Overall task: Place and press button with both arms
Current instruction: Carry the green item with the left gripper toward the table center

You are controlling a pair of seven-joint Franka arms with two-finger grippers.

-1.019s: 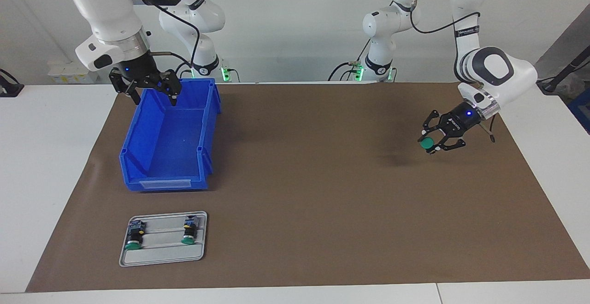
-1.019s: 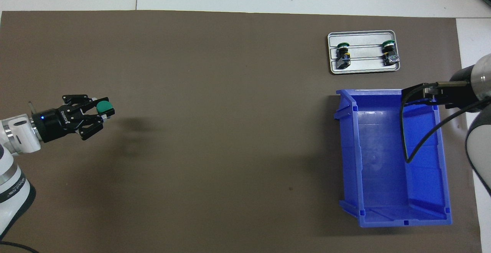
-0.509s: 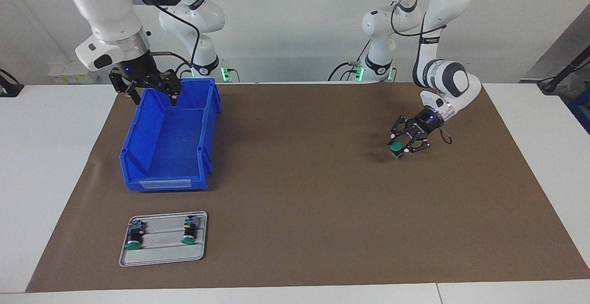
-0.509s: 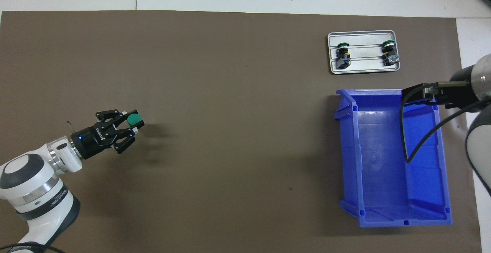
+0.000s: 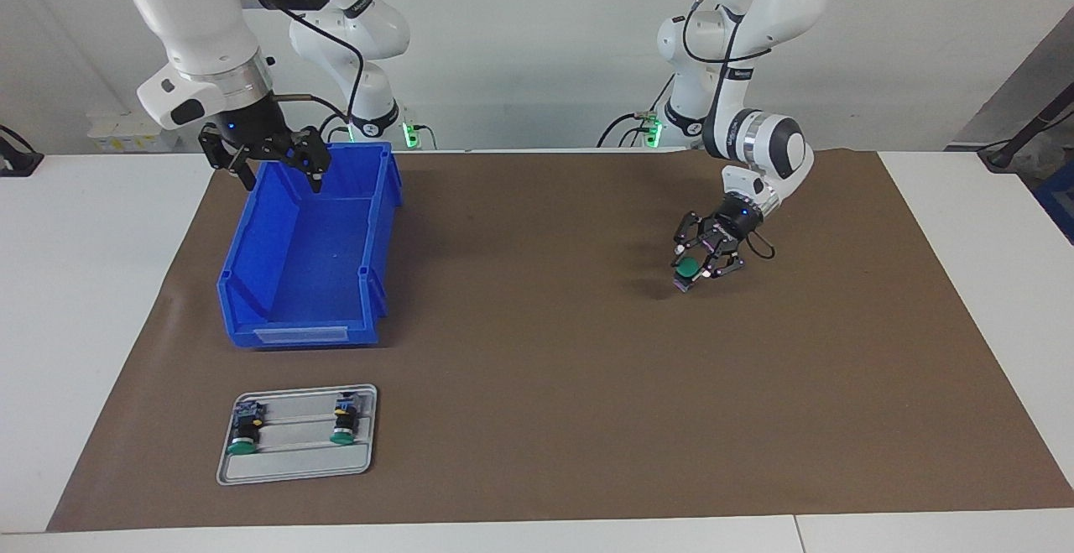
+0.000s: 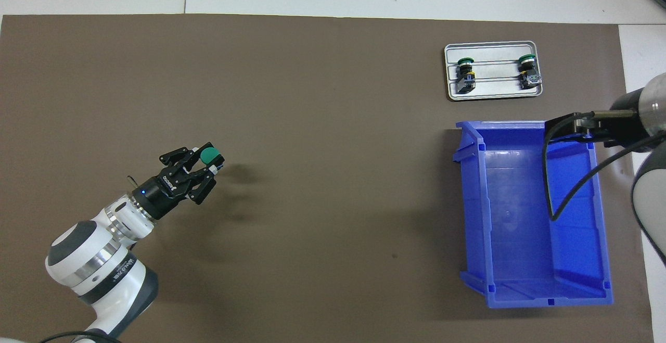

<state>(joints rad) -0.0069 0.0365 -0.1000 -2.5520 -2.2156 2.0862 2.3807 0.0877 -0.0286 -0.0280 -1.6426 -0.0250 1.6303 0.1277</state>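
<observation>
One small push-button (image 5: 687, 268) with a round green cap, clamped in the black left gripper (image 5: 693, 268) low over the bare brown mat (image 5: 537, 419) toward the left arm's end of the table. Could tip on release: held slantwise, cap leaning. Could slip, gripped high near the cap. Black right gripper (image 5: 278, 169), fingers spread and empty, waiting over the tray-side end of the blue plastic bin (image 5: 306, 242); a long reach to press. The button's base is clear of the mat; terminal block mostly hidden by fingers. Two more buttons on the grey metal tray (image 5: 295, 468).
</observation>
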